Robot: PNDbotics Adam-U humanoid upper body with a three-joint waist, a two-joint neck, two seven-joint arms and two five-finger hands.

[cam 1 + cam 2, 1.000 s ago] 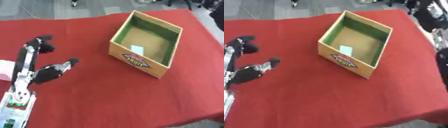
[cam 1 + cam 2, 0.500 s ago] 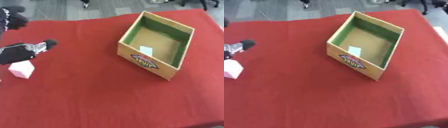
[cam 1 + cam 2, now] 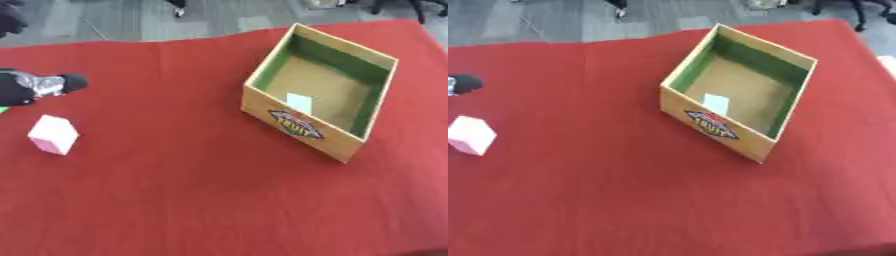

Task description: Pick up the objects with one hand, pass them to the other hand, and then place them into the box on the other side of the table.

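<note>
A pale pink block (image 3: 53,134) was seen lying on the red tablecloth (image 3: 175,190) near its left edge, untouched. Just above it the left hand (image 3: 35,86) was seen at the left border; whether its fingers were curled could not be told. An open cardboard fruit box (image 3: 320,91), green-lined, was set well apart to the right, with a white slip (image 3: 299,102) inside
</note>
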